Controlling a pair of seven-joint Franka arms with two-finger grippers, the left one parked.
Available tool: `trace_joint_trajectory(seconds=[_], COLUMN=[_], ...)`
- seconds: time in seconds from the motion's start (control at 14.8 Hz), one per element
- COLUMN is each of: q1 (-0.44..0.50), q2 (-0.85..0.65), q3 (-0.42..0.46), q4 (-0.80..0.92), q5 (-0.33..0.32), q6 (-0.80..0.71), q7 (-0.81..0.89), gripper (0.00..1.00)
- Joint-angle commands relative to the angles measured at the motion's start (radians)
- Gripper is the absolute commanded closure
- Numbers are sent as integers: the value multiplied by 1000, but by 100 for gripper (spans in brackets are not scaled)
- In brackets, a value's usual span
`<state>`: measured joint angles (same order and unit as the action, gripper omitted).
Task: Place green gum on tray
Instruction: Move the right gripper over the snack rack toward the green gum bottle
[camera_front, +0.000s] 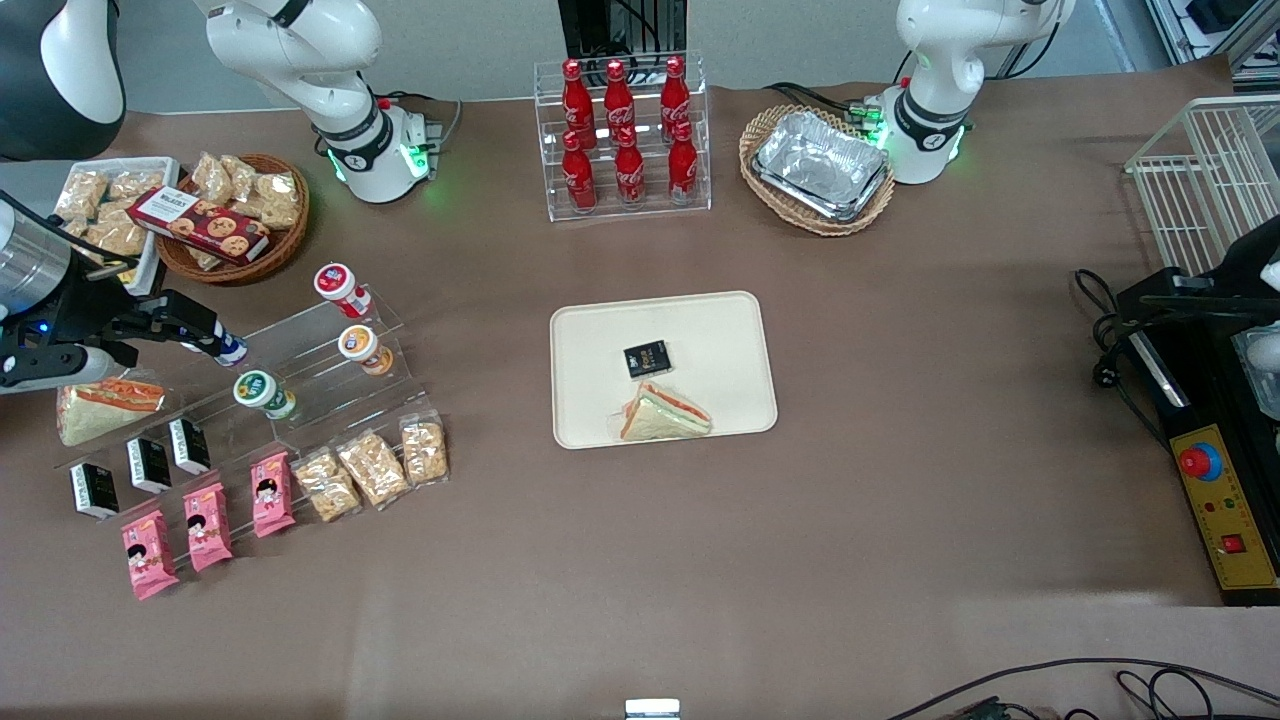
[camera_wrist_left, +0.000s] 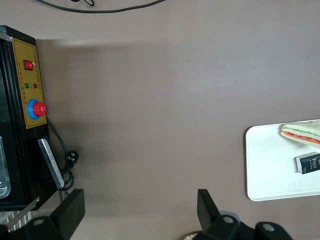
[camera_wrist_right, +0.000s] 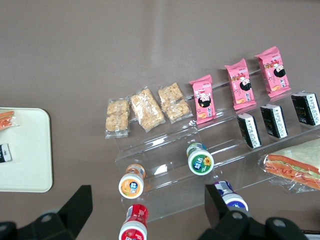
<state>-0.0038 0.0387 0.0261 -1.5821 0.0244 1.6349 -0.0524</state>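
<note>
The green gum (camera_front: 262, 392) is a small bottle with a green-and-white lid, lying on the middle step of a clear stepped stand (camera_front: 320, 385). It also shows in the right wrist view (camera_wrist_right: 200, 161). The cream tray (camera_front: 590, 340) lies at the table's middle, with a wrapped sandwich (camera_front: 662, 413) and a black packet (camera_front: 647, 358) on it. Its edge shows in the right wrist view (camera_wrist_right: 25, 150). My gripper (camera_front: 190, 325) hovers open and empty above the stand's upper step, over the blue-lidded bottle (camera_front: 231, 349). The green gum lies a little nearer to the front camera than the gripper (camera_wrist_right: 147, 207).
Orange-lidded (camera_front: 362, 347) and red-lidded (camera_front: 340, 286) bottles lie on the stand. Pink packets (camera_front: 208, 525), cracker packets (camera_front: 372, 468), black boxes (camera_front: 150, 463) and a sandwich (camera_front: 105, 405) surround it. A cola rack (camera_front: 622, 130), foil-tray basket (camera_front: 820, 165) and snack basket (camera_front: 230, 210) stand farther from the camera.
</note>
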Motion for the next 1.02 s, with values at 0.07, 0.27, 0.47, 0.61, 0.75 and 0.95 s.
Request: trace_joint_trajectory(seconds=[0.07, 0.27, 0.47, 0.61, 0.75, 0.95], q1=[2, -1, -9, -7, -7, -7], q2=[3, 0, 4, -6, -14, -78], q3=[-5, -6, -40, -58, -78, -95], q4=[14, 14, 11, 1, -12, -129], q5=[-3, -1, 6, 8, 9, 6], q6=[-15, -20, -20, -36, -58, -21], q7=[5, -85, -315, -336, -336, -340], gripper=[0, 0, 0, 0, 0, 0])
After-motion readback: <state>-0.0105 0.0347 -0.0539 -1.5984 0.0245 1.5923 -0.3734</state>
